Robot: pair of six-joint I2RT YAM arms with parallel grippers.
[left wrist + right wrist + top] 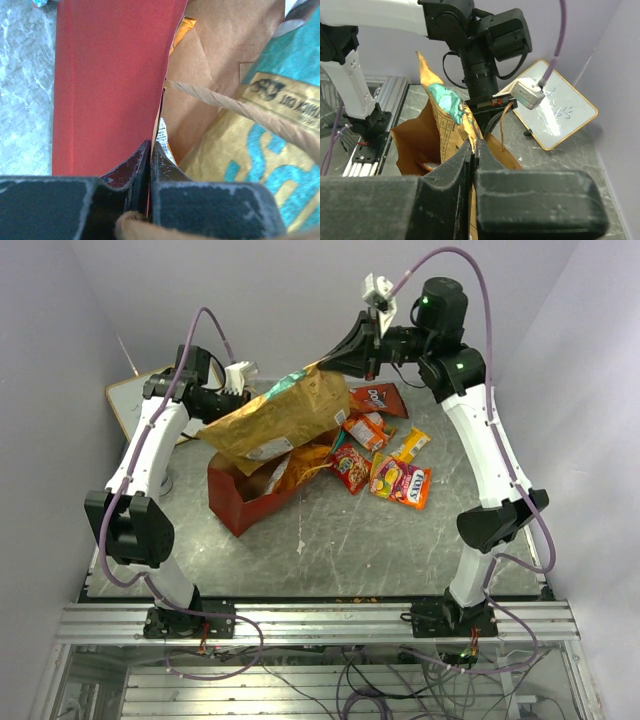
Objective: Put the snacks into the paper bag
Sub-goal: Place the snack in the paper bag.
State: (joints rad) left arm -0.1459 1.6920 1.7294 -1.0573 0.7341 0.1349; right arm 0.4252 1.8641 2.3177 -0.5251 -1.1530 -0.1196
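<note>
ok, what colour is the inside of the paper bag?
Brown kraft inside; the paper bag is red outside. The left wrist view shows it best.

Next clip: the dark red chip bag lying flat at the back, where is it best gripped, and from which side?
Probably pinch the dark red chip bag by its right end seam, from above. It lies flat on the table, so only an edge offers a pinch; that end is bare, while an orange packet and the tan-gold bag crowd its left.

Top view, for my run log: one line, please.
left gripper: shut on red paper bag wall | right gripper: shut on large tan-gold foil snack bag, lower end at bag mouth | small colourful packets: on table
</note>
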